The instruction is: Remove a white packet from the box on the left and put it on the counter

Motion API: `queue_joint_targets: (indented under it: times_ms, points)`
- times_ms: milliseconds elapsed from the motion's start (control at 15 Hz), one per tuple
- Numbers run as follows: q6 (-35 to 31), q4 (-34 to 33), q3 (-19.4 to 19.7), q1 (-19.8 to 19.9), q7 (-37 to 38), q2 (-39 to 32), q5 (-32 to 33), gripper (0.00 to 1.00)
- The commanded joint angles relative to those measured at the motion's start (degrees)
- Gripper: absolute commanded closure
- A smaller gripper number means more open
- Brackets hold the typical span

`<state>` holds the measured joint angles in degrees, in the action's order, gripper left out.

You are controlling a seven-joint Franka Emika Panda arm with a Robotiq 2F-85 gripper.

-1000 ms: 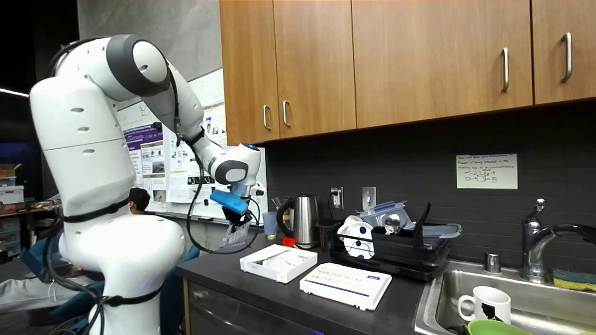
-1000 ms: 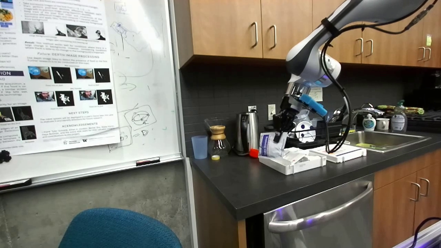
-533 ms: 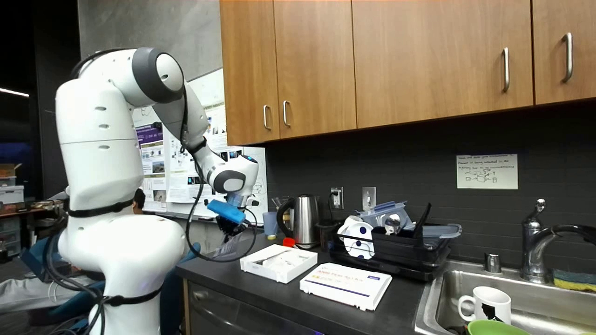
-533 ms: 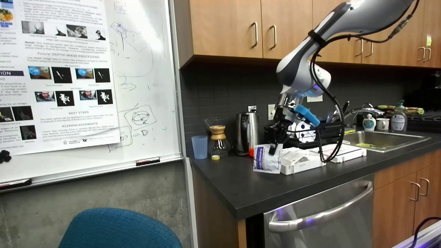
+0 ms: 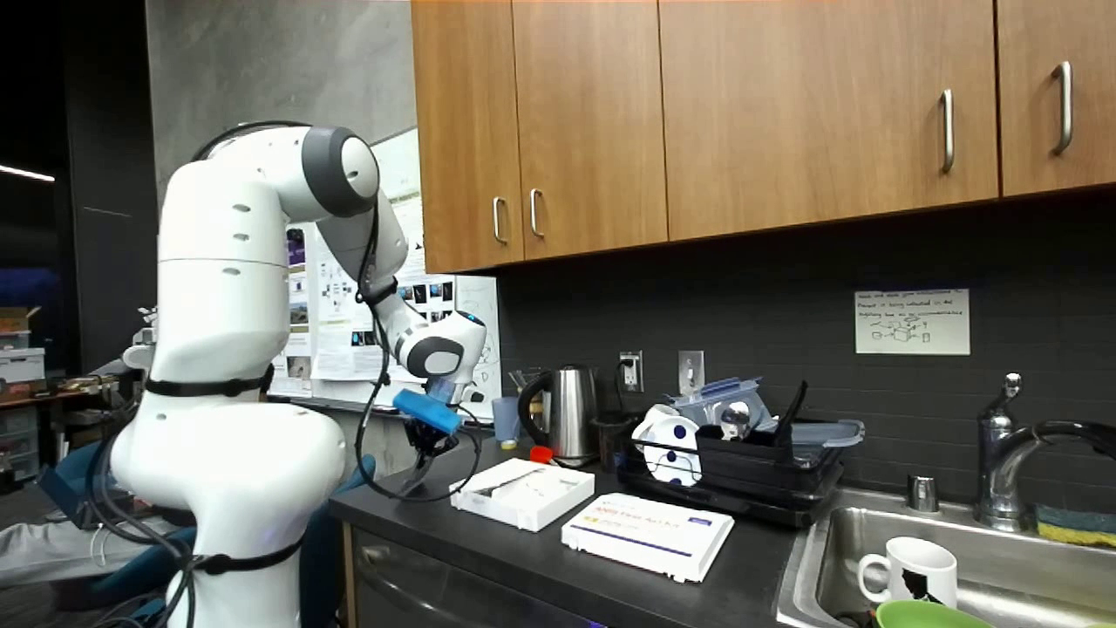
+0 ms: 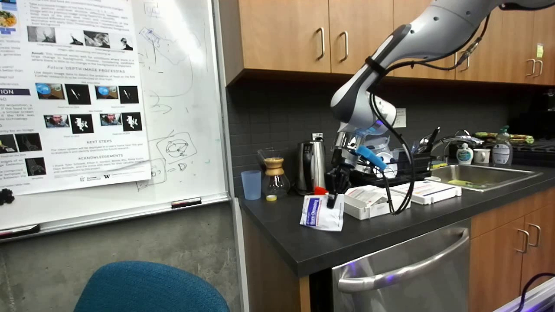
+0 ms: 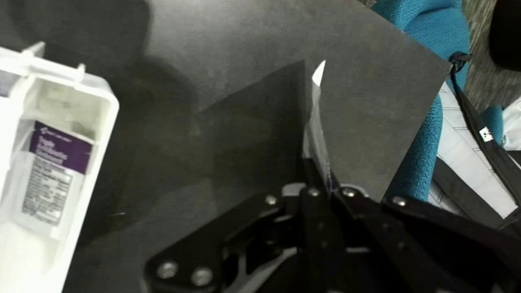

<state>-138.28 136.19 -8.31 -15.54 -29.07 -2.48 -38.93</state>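
My gripper [image 6: 333, 200] is shut on a white packet [image 6: 321, 220] with a purple label. The packet hangs tilted over the dark counter [image 6: 277, 234], left of the box. In the wrist view the packet [image 7: 315, 134] stands edge-on between the fingertips, its shadow on the counter close beside it. I cannot tell whether its lower edge touches the counter. The shallow white box [image 6: 383, 210] holds other packets and shows in an exterior view [image 5: 497, 513] and at the left of the wrist view [image 7: 87, 199]. In an exterior view the gripper [image 5: 425, 462] is partly hidden by cables.
A flat white first aid case [image 5: 647, 534] lies beside the box. A steel kettle [image 5: 573, 414], a red cap [image 6: 320, 191], a glass coffee maker [image 6: 275, 184] and a blue cup [image 6: 251, 185] stand behind. A black dish rack [image 5: 724, 467] stands near the sink [image 6: 485, 175].
The gripper has moved down and away from the box with the packet in it. The packet has gone from above the box's edge to low over the counter beside it.
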Motion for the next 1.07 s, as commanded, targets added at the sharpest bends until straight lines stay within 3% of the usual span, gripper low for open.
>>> queue_joint_targets:
  times_ms: [0, 67, 133, 267, 400, 733, 1000]
  points:
    - [-0.5, -3.0, -1.9, 2.0, 0.3, -3.6, 0.6, 1.00]
    - [-0.7, -3.4, -2.2, 2.3, 0.7, -4.1, 1.2, 0.95]
    - [-1.1, -3.6, -2.4, 2.6, 1.1, -4.5, 1.6, 0.73]
    - [-1.7, -3.6, -2.8, 3.1, 1.3, -4.6, 2.2, 0.70]
    - [-2.1, -3.5, -3.1, 3.5, 1.7, -4.6, 3.0, 0.60]
    - [-4.9, -2.5, -3.4, 3.9, 5.4, -3.6, 6.7, 0.27]
    - [-8.9, -0.8, -3.0, 4.0, 12.4, -1.5, 12.5, 0.00]
